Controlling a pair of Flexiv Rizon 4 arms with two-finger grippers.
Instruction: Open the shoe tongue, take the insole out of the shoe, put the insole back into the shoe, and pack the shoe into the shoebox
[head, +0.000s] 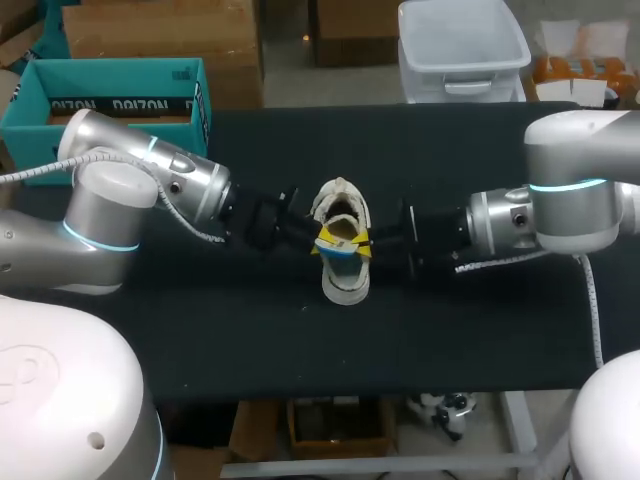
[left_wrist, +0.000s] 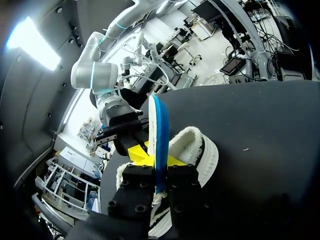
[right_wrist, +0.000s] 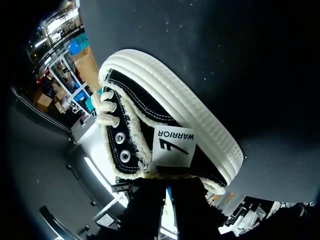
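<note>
Shoe (head: 345, 282), one, its one blue insole (left_wrist: 160, 132) upright in left end effector (left_wrist: 159, 164).

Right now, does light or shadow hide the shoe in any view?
Head view: even light, shoe plain on the dark table. Left wrist view: glare only beyond the table, blue insole clear. Right wrist view: white sole lit, the shoe's near end in shadow.

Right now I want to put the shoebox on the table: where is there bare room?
Bare table along the near edge, before the shoe, and a strip beyond it. Crowded mid-table: left gripper, holding the insole, and right gripper meet at the shoe.
</note>
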